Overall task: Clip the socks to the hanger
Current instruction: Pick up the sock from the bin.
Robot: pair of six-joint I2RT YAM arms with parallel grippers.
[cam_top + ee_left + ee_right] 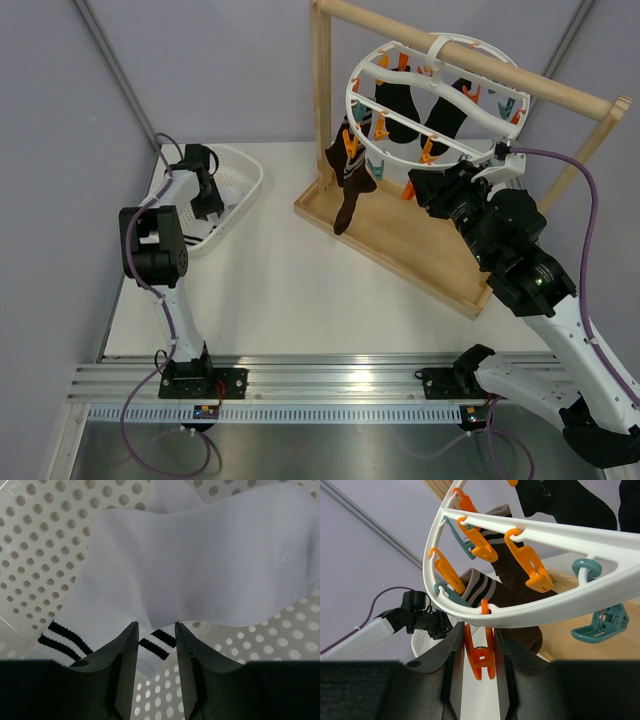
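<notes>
A white sock with two black stripes (200,565) lies in the white mesh basket (35,545). My left gripper (153,627) is open, low over the sock, with the striped cuff between its fingertips. The hanger (432,95), a white ring with orange and teal clips, hangs from the wooden stand's bar. It holds two black socks (398,105) and two brown striped socks (350,185). My right gripper (479,630) is shut on an orange clip (481,657) dangling from the hanger's rim (520,612). In the top view the right gripper (420,188) is just below the ring.
The basket (248,172) sits at the table's far left with my left gripper (208,200) inside it. The wooden stand (400,245) has a flat base and an upright post at its left end. Other clips hang close to the held one.
</notes>
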